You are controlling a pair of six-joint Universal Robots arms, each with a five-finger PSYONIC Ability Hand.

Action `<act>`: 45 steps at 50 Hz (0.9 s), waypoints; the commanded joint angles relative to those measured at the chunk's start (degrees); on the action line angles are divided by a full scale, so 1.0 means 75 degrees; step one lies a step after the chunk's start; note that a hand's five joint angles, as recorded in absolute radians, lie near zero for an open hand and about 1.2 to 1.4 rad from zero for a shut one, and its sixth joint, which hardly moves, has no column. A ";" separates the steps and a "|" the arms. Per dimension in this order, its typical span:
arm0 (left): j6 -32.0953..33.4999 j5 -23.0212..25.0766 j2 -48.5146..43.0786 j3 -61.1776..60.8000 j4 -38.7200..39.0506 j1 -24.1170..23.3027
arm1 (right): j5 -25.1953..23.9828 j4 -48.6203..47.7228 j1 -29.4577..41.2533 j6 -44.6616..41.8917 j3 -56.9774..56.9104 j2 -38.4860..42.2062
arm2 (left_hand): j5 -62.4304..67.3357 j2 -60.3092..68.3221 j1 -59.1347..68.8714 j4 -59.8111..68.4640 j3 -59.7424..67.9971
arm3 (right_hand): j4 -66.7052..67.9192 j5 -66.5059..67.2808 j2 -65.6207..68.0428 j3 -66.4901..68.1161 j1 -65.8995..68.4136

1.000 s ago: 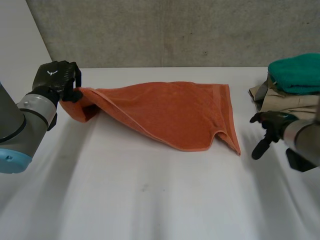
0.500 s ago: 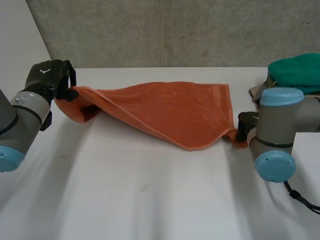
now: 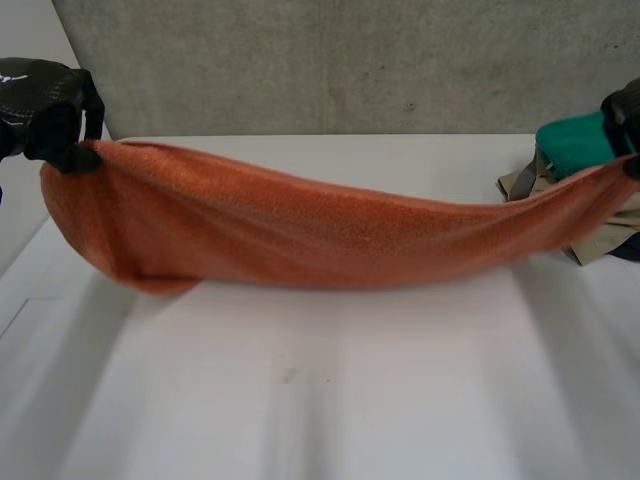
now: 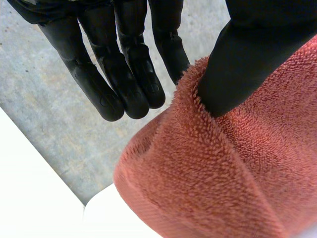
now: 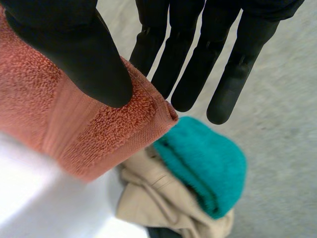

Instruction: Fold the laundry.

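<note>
An orange towel (image 3: 320,235) hangs stretched in the air between my two hands, sagging in the middle just above the white table (image 3: 320,400). My left hand (image 3: 45,105) holds its left end up high. In the left wrist view the thumb (image 4: 247,59) pinches the towel's edge (image 4: 223,173) against the straight fingers (image 4: 124,64). My right hand (image 3: 625,110) holds the right end at the far right. In the right wrist view the thumb (image 5: 74,54) presses a towel corner (image 5: 74,129) against the fingers (image 5: 198,54).
A pile of laundry lies at the table's right back: a teal towel (image 3: 575,145) on top of a beige garment (image 3: 600,235), and in the right wrist view both the teal towel (image 5: 203,163) and the beige garment (image 5: 158,203) lie under my right hand. A concrete wall (image 3: 350,60) stands behind the table.
My right hand went to the towel's right corner and closed on it. Both hands then rose and moved apart, lifting the towel off the table and stretching it.
</note>
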 commanded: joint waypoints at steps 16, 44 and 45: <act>0.1055 -0.0864 -0.4199 0.4519 0.2873 -0.0696 | 0.1710 -0.3543 0.1236 0.0557 -0.4259 0.3712 | 0.1973 0.1511 0.1785 0.1507 0.1572 | 0.1514 0.1779 0.1647 0.1574 0.1978; -0.0296 -0.0070 -0.4009 0.0293 0.7142 -0.0028 | 0.1043 -0.5939 0.1412 0.1098 -0.0723 0.3464 | 0.1973 0.1511 0.1785 0.1507 0.1572 | 0.1514 0.1779 0.1647 0.1574 0.1978; -0.0284 0.0037 -0.4104 0.0080 0.7189 -0.0016 | 0.1043 -0.5903 0.1412 0.1063 -0.0616 0.3559 | 0.1973 0.1511 0.1785 0.1507 0.1572 | 0.1514 0.1779 0.1647 0.1574 0.1978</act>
